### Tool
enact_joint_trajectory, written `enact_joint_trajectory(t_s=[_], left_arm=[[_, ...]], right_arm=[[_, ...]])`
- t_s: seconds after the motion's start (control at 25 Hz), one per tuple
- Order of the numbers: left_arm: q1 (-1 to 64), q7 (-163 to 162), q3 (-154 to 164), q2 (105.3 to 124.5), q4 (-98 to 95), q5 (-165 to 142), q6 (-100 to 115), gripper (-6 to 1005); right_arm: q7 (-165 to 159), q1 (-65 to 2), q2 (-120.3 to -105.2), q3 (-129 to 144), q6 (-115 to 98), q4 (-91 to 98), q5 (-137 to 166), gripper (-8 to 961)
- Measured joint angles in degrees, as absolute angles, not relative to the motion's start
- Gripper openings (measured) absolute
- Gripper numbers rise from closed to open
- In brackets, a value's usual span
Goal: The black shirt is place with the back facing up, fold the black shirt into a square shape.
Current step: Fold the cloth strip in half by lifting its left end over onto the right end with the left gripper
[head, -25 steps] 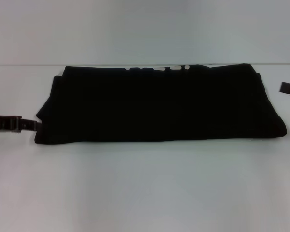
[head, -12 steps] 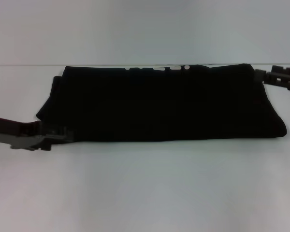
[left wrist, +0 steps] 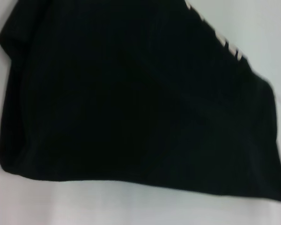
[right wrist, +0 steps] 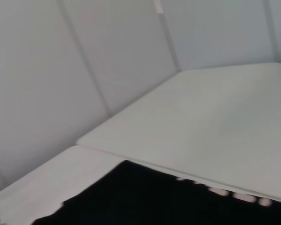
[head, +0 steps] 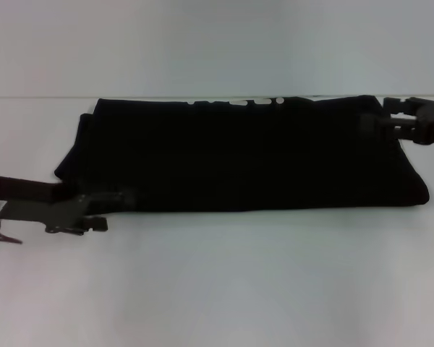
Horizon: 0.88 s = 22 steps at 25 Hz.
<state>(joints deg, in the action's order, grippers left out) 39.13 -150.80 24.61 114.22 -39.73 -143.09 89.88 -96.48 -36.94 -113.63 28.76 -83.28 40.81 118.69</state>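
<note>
Since a second ago both arms have closed in on the cloth: the left gripper (head: 108,210), which stood off the left end, now reaches over the near-left corner of the large, matte black soft cloth T-shirt (head: 239,155), and the right gripper (head: 390,116), which sat clear of the right side, is now at the far-right corner. The shirt itself has not shifted; it lies as a long, wide band across the middle of the smooth white table (head: 217,289), its far edge along the table's back edge, where a row of small white marks shows. As a judgement, the lengthwise folds are done, since no sleeves stick out and the layers stack thickly at the rounded left end, but the band is much wider than deep, so at least one crosswise fold is left before it is square. The fabric looks limp and light-absorbing, with soft, slightly bulging edges and no sharp creases. The left jaws look apart above the cloth's edge; the right jaws are apart too.
</note>
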Motion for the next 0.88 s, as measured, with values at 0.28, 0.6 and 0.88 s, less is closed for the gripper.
enact_joint_trajectory(t_s=[0.28,0.6,0.88], left_arm=[[38.85,-154.83,19.81,114.12,-36.39,-141.95,86.84,888],[38.16,-159.61,16.95,113.44,-32.34,-142.37,84.21,884],[36.43,-162.08,11.31,113.48,-29.83,-141.99,81.69,876]], right_arm=[[-93.89,-37.96,-113.68,28.53,-86.08,41.43,118.55,914],[-93.13,-38.47,-113.41,28.77,-83.31,41.49,118.84,915],[-92.52,-38.70,-113.35,28.80,-82.08,41.49,118.66,915]])
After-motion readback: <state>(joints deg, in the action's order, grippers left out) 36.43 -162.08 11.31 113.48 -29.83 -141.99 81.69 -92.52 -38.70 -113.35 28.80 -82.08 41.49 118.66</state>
